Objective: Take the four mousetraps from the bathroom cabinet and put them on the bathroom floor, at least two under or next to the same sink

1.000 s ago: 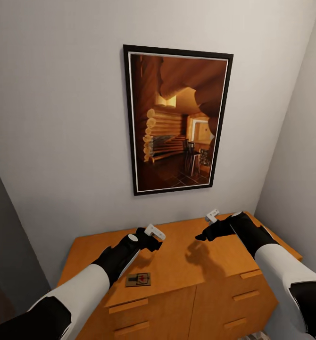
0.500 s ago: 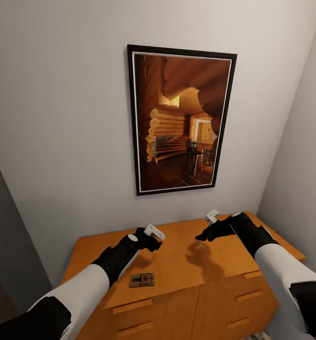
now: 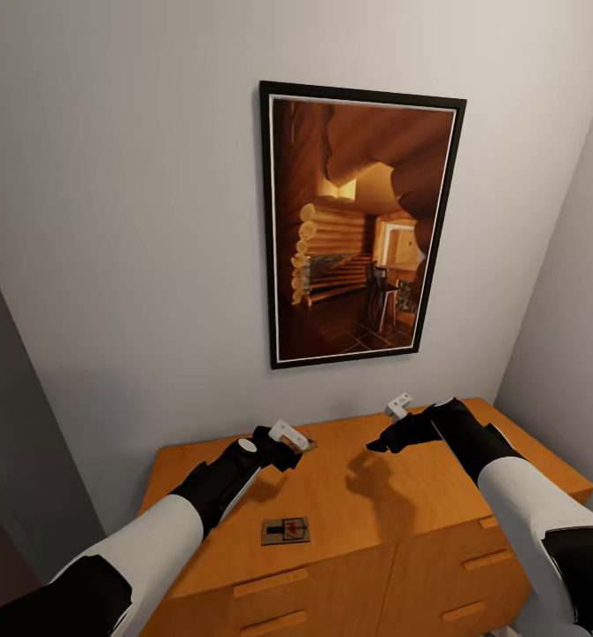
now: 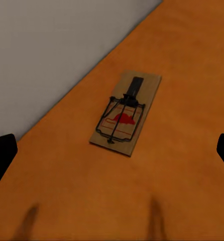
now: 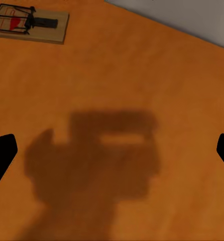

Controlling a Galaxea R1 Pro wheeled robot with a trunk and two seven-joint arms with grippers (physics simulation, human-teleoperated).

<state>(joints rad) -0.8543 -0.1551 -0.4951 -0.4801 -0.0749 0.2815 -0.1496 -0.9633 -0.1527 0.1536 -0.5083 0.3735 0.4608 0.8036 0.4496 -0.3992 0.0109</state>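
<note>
The cabinet [image 3: 381, 509] stands against the wall below me, its flat orange-brown top in view. One of the mousetraps [image 3: 286, 531] lies near the top's front edge, below my left gripper [image 3: 289, 457]. In the left wrist view a mousetrap [image 4: 126, 113] lies close to the wall, ahead of the open left gripper [image 4: 112, 150]. My right gripper [image 3: 376, 442] hovers open over the bare cabinet top [image 5: 142, 75]. In its wrist view a mousetrap [image 5: 30, 24] lies off to one side of the right gripper [image 5: 112, 150]. I cannot tell whether the two wrist views show the same trap.
A framed picture of a log cabin [image 3: 358, 226] hangs on the grey wall above the cabinet. A side wall [image 3: 571, 292] closes the corner on the right. A dark grey panel [image 3: 4, 460] stands at the left. Drawer fronts with bar handles [image 3: 270, 582] face me.
The whole head view has shifted, so the cabinet and the picture sit further right in the frame: the camera moved. Both arms hold the same pose, both grippers open.
</note>
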